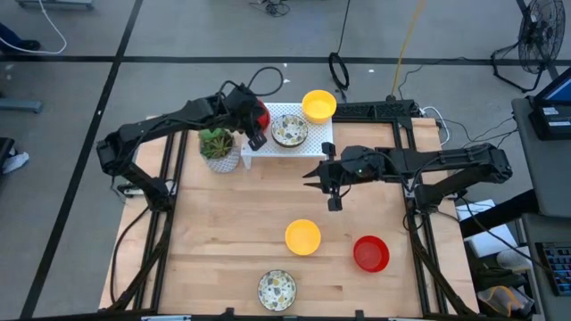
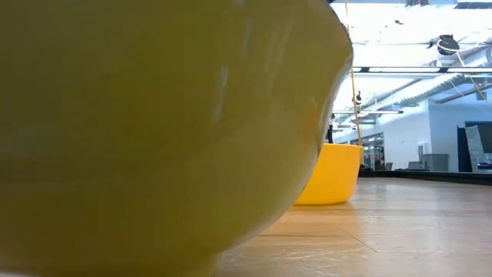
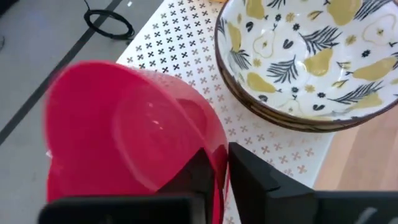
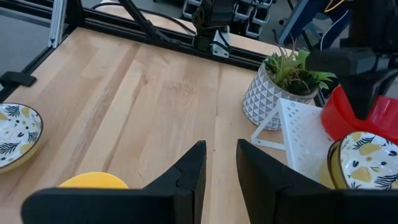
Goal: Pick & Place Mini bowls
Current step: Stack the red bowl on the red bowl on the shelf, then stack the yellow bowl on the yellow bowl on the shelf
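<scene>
- The left gripper (image 1: 253, 123) pinches a red bowl (image 3: 124, 130) by its rim over the white rack (image 1: 303, 147), just beside the patterned bowl (image 3: 311, 56) resting there.
- The right gripper (image 1: 314, 176) hovers mid-table, fingers slightly parted, empty.

Two dark jointed arms, black angular fingers, black cables

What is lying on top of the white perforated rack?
A patterned bowl and a yellow bowl sit on the rack. The left gripper holds a red bowl over its edge.
</scene>
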`<state>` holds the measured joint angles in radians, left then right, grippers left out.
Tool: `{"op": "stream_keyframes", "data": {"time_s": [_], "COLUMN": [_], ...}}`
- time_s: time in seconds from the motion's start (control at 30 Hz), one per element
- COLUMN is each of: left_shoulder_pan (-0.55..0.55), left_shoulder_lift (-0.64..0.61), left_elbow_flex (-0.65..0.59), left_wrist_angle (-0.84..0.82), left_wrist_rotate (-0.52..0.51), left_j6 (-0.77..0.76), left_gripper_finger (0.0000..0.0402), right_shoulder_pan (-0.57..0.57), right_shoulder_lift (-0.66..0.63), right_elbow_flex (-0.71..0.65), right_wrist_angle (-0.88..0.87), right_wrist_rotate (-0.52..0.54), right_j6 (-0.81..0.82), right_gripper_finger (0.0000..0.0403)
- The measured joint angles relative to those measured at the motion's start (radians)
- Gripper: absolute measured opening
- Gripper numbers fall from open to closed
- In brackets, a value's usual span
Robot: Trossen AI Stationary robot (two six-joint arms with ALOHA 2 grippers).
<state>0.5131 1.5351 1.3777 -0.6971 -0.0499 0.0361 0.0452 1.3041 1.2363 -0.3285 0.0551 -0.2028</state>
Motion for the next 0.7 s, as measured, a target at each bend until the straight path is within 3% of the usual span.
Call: {"op": "stream_keyframes", "data": {"time_s": [0.4, 0.7], "left_shoulder_pan": [-0.032, -0.102], "left_shoulder_lift": [-0.022, -0.127], "left_elbow_flex": [0.000, 0.000], "left_wrist_angle": [0.021, 0.080], "left_wrist_rotate": [-0.109, -0.034], "left_j6": [0.036, 0.006], "left_gripper_finger": [0.0137, 0.0193], "right_shoulder_pan": [0.000, 0.000], "right_shoulder_lift": [0.000, -0.001], "right_elbow_flex": [0.000, 0.000], "right_wrist_angle": [-0.007, -0.157], "right_wrist_rotate": [0.000, -0.001], "right_j6": [0.003, 0.186], "right_gripper_finger": [0.0075, 0.0075]}}
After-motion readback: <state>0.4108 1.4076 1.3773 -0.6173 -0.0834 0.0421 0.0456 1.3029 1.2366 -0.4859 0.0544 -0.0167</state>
